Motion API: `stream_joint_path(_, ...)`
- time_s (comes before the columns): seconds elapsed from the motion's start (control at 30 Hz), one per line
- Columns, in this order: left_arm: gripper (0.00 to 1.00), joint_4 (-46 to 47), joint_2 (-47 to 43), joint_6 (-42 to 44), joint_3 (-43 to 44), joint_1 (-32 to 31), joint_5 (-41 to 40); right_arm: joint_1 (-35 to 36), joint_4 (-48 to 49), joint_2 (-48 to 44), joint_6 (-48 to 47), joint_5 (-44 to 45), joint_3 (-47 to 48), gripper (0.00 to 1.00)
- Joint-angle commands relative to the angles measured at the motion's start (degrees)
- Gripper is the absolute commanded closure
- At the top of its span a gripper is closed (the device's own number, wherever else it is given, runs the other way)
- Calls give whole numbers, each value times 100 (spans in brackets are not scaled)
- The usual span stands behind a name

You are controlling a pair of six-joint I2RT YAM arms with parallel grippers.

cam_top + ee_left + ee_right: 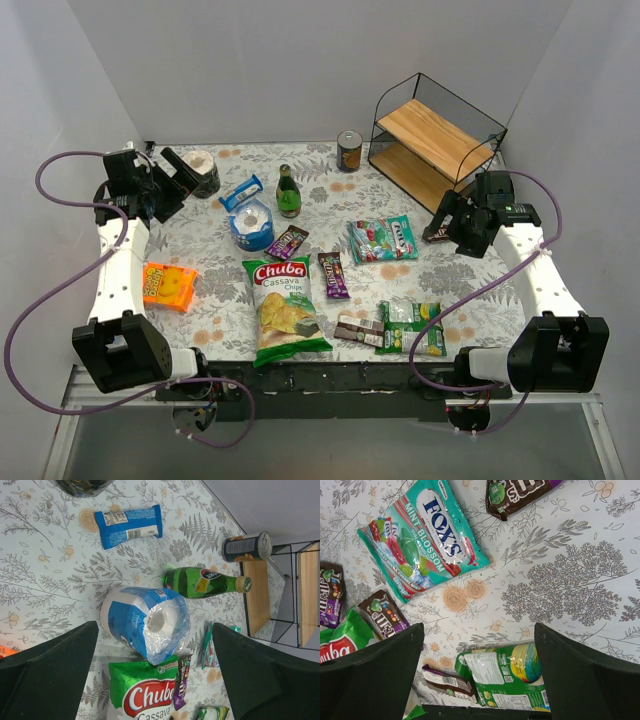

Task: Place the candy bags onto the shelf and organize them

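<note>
Left end effector (190, 172) and right end effector (441, 228) both released and empty above the surface (460, 292), candy bags (334, 275) loose on it, none on the shelf (436, 140) at far right: opening pick in hand, likely needing the right one lowered over the nearby teal bag (422, 540).

The top external camera hangs high behind the arm bases at 6 o'clock, looking down and forward over the whole table (215, 290), with the shelf (435, 140) at 1 o'clock. The left wrist camera sits well above the table at 10 o'clock, angled toward the wrapped roll (145, 622). The right wrist camera, at 3 o'clock, looks steeply down, close on the teal packet (422, 537). All three views share the Chuba bag (283, 308).
</note>
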Motion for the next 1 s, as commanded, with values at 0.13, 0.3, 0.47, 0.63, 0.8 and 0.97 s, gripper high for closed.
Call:
stream_joint_path(0.13,2,76,-335,144,134,12,761,-31,-105,53,-39,-14,107,4)
stream_joint_path(0.3,2,410,-282,29,204,12,1402,-40,-26,-166,-48,-94,-34,5)
stream_joint_path(0.47,2,770,-246,-111,310,12,2193,-40,-149,-351,-13,3,-95,5)
stream_joint_path(0.63,2,1446,-282,-304,223,-110,3415,-40,-281,-597,40,-76,-262,5)
stream_joint_path(0.8,2,1948,-229,-401,310,-681,4084,-40,-658,-887,145,117,-438,5)
stream_joint_path(0.97,2,2299,-238,-585,57,-1569,3848,-48,-1081,-1045,286,354,-631,6)
